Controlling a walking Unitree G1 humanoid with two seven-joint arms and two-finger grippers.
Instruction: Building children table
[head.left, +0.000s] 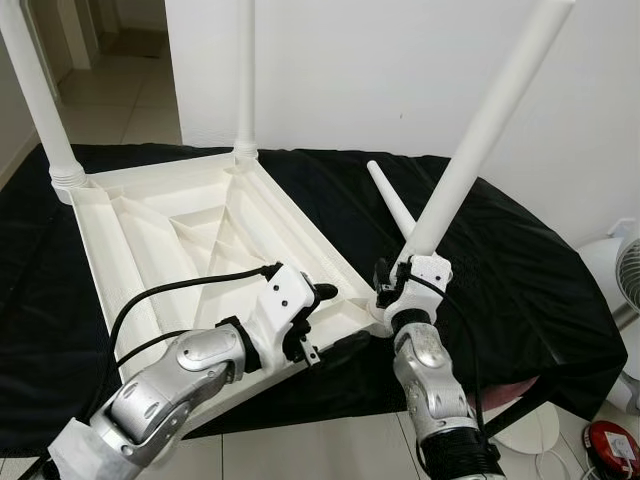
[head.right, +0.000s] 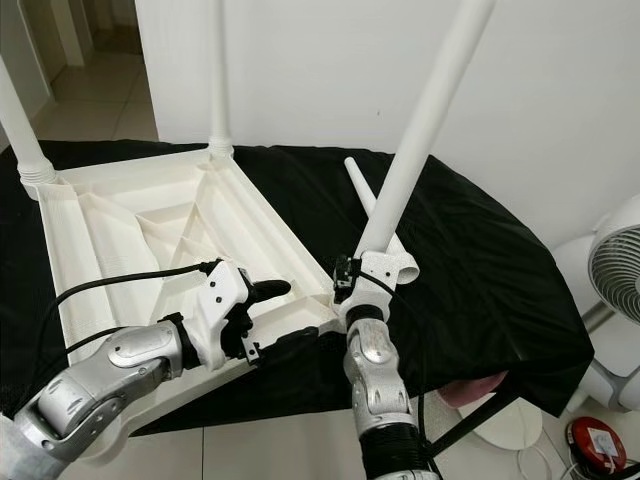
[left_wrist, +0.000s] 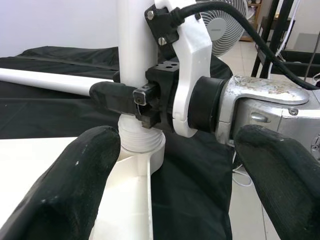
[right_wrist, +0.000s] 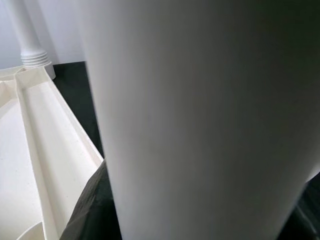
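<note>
White wall (head.left: 400, 70), tiled floor (head.left: 110, 110)

Upturned white tabletop (head.left: 170, 225), two legs (head.left: 245, 70) upright, third leg (head.left: 480, 130) tilted at corner

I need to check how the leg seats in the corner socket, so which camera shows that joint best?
The left wrist view: the leg's ribbed base sits close up in the socket, with the right tool clamped just above. Both eye views show the joint small, behind that tool. The right wrist view shows mostly blurred leg.
</note>
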